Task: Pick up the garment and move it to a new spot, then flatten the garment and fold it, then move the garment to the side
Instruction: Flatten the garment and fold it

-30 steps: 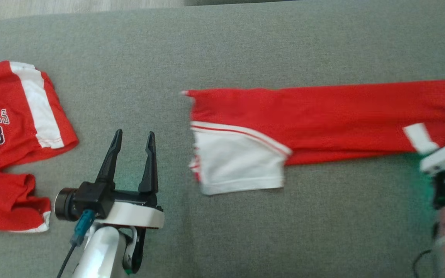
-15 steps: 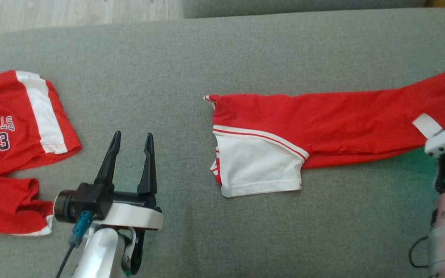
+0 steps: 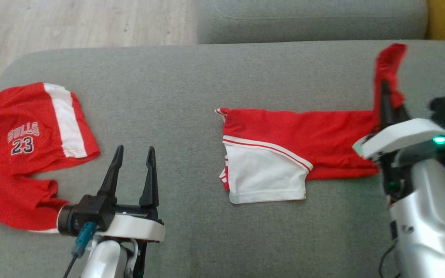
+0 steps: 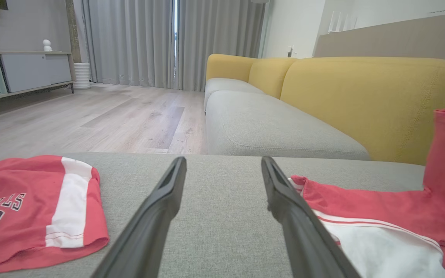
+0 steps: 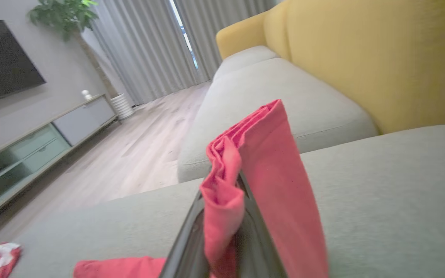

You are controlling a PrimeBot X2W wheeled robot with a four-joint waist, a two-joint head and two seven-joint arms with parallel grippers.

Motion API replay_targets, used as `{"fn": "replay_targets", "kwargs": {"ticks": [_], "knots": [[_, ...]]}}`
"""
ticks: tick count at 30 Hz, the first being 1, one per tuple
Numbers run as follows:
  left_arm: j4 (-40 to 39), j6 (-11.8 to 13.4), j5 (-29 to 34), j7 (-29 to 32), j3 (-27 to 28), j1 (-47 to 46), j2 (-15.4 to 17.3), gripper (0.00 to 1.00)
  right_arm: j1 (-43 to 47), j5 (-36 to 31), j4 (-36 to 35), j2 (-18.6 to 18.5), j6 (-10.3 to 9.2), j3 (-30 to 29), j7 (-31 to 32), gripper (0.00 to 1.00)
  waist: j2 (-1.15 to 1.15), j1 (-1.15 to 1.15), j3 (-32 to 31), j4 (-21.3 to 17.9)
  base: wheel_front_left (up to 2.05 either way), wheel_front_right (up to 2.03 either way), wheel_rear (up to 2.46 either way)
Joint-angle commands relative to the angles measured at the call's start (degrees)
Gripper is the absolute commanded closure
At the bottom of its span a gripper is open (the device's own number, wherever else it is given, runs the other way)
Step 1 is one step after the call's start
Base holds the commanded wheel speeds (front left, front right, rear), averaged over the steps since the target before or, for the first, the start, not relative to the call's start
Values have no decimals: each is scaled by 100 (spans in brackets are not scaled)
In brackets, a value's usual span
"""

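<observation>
**Right claw** point(image 3: 384, 88): closed on one end of the red garment point(image 3: 299, 131). The pinched end point(image 3: 390, 61) stands up off the grey sofa seat point(image 3: 191, 77) as a narrow, bunched column. In the right wrist view the cloth is gathered in folds between the two dark fingers and drapes over them. A grip at the very end lets the arm carry that end over the rest of the cloth, which suits a lengthwise fold.

**Garment position:** the remaining length lies flat on the seat as a long band, right of centre in the head view. Its white panel point(image 3: 265, 177) is at the free end, the end nearer the left claw. The panel rests flat, so the fold has a stable base to land on.

**Left claw** point(image 3: 135, 148): jaws wide apart, holding nothing. The fingers point away from the robot over bare seat fabric between the two red items and touch neither. Judged purpose: standby, near enough to pin the free end if the band drags.

**Other item:** the printed red shorts point(image 3: 29, 127) lie rumpled at the left edge of the seat, well apart from the garment.

**Step in hand, as judged:** folding.

**Caution:** light cloth pinched at one point tends to twist. Lay the raised end down square over the flat band; do not drop it.
</observation>
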Motion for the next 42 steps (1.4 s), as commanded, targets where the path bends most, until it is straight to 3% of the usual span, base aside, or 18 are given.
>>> {"fn": "replay_targets", "kwargs": {"ticks": [1,13,24,25,26,27,28,32,36,42], "knots": [[-165,31,-27,-53,165,-124,12,0,-118,109,-255,30,39,294,4,100,0,1,-48,79,0,0,0],[-144,43,-70,-53,47,-149,12,0,22,935,46,31,39,2092,-106,100,0,1,19,669,0,0,0],[-83,57,-105,-53,-93,-310,12,0,-63,1371,843,31,39,3216,-413,100,0,1,115,1001,0,0,0],[-66,56,-101,-53,-102,-325,12,0,-68,1523,933,31,39,3471,-394,79,0,1,116,1014,0,0,0],[-56,58,-98,-53,-96,-328,12,0,-70,1607,968,31,39,3573,-406,65,0,1,118,1010,0,0,0],[-46,61,-95,-53,-84,-327,12,0,-79,1675,994,31,39,3684,-415,36,0,1,123,993,0,0,0],[-39,64,-91,-53,-68,-324,12,0,-88,1751,1015,31,39,3797,-408,0,0,1,125,969,0,0,0],[-11,57,-69,-54,-21,-306,12,0,-151,1980,995,31,39,4090,-423,0,0,1,113,858,0,0,0],[-72,45,-47,-54,68,-320,12,0,-396,2057,1101,31,39,3975,-778,0,0,1,65,592,0,0,0],[-275,76,140,-54,93,-317,31,0,-625,716,1254,23,39,3302,-1345,0,0,1,-2,222,0,0,0]]}}
